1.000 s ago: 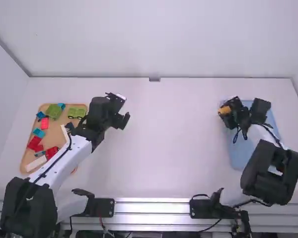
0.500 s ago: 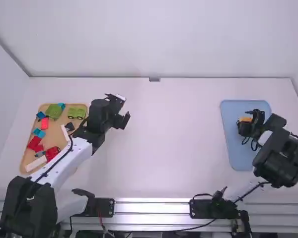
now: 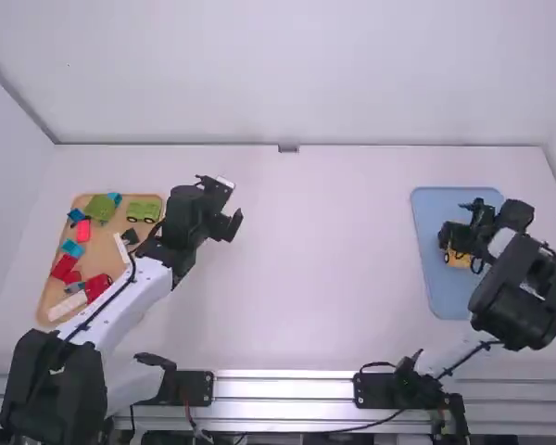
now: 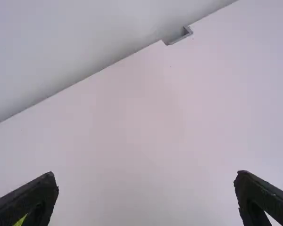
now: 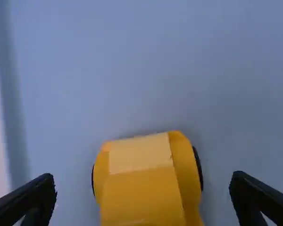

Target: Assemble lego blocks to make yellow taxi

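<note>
The relation that matters is between the right gripper (image 5: 144,188) and the yellow taxi (image 3: 459,260): the taxi lies straight between the two fingers, which stand apart with a strip of blue on either side of it and touch neither flank. Its long axis seems to run through that gap, roughly in line with the rim that shows in the right wrist view, so each finger faces a side with wheels.

The taxi rests upright in the blue tray (image 3: 445,295), near its middle and a little towards the arm bases. The right arm (image 3: 524,287) is clearly the nearer one; it comes in over the tray's right side, its gripper low and close above the floor.

Well left of the tray, across the white table (image 3: 306,278), the left arm (image 3: 107,301) holds its gripper (image 4: 148,188) out over bare surface, fingers wide apart and nothing between them. Farther left of the tray is a wooden board (image 3: 102,248) with a green car (image 3: 145,210) and loose blocks (image 3: 63,266).

The taxi looks complete, so the job is probably almost finished. The right gripper should rise straight up; a sideways drift could knock the taxi.
</note>
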Controlling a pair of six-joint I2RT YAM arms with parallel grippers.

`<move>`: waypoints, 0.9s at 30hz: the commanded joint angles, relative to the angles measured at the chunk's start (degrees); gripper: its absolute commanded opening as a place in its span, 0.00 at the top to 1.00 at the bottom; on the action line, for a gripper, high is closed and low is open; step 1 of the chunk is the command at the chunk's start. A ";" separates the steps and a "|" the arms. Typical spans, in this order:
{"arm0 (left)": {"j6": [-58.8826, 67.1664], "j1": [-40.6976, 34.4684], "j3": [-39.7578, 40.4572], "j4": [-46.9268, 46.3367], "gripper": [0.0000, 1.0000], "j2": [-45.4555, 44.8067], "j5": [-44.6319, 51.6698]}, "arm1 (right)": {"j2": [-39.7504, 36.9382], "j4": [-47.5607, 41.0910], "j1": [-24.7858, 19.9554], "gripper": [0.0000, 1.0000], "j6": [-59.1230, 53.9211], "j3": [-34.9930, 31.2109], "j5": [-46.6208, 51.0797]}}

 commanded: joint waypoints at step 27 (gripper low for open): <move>-27.34 -0.55 24.74 -41.48 0.01 -4.66 -13.31 | -27.76 -25.57 28.22 0.02 17.38 12.22 13.11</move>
